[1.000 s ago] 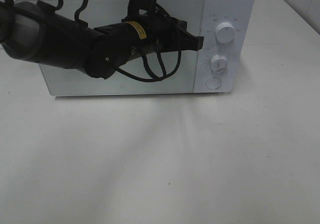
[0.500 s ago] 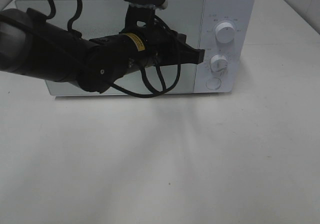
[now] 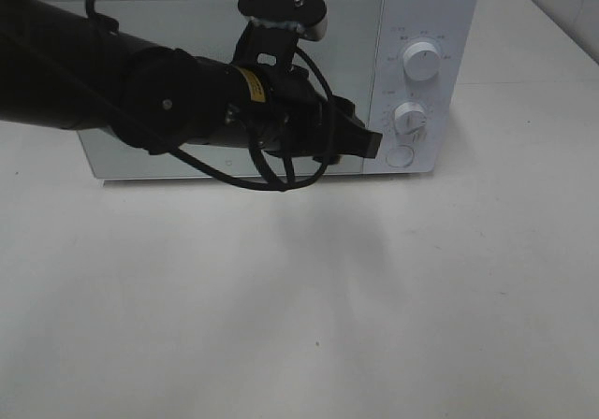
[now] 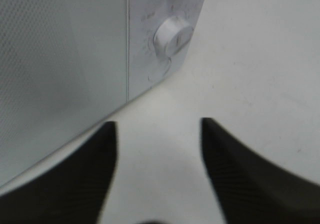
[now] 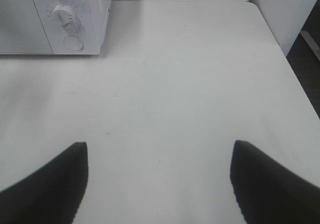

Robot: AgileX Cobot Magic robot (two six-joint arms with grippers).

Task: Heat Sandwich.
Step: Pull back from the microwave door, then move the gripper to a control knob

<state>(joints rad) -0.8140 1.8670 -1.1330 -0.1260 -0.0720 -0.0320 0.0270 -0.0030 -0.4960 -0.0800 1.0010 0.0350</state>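
We see the microwave (image 3: 426, 3) cased in smooth white with a soft sheen. Whether it is painted metal or plastic, we cannot tell. Its door (image 3: 187, 17) is a pale grey-green pane, smooth from the high camera, though the left wrist view shows a fine dotted mesh in it. The knobs (image 3: 422, 62) look like glossy white plastic. The table (image 3: 374, 325) is matt off-white and smooth, with a few faint marks. The left arm (image 3: 94, 92) has a black shell with a dull satin finish, a yellow label (image 3: 255, 84) stuck on it, and black rubbery cables (image 3: 271, 185). On the left gripper (image 4: 157, 129) the fingers (image 4: 250, 179) look matt black, but blurred.
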